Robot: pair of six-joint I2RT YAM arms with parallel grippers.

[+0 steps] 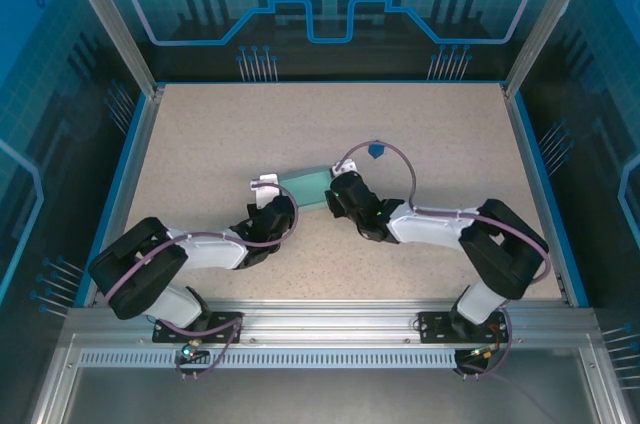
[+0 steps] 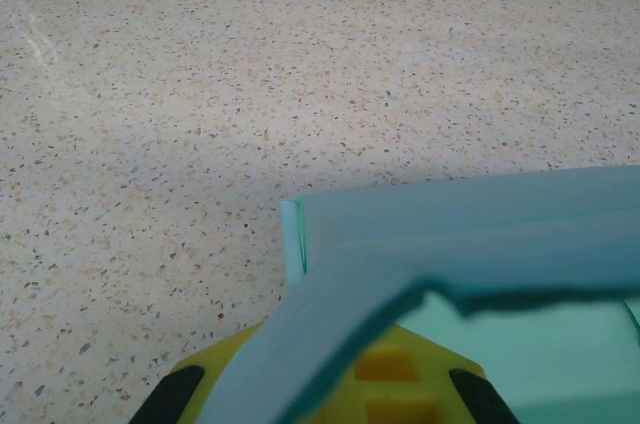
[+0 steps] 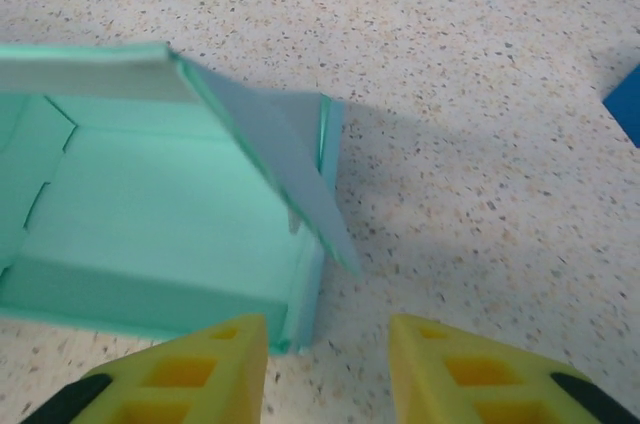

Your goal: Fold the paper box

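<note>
Right wrist: paper box (image 3: 170, 214) lies just left of the parted right claw (image 3: 328, 369).

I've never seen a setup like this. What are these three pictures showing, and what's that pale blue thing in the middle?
The overhead picture shows two small robot arms bolted at the near edge of a speckled table. Each ends in a two-finger pincer with its own camera; those give the two close-ups.

Between the arms lies a paper box of thin pale blue card, partly folded. The left arm's camera shows that box's card lying over the yellow fingers of the closed left pincer, apparently gripped. The right arm's camera shows the box open, one flap slanting down, and the right pincer with fingers apart, holding nothing.

A small dark blue piece lies just beyond the right arm.
</note>
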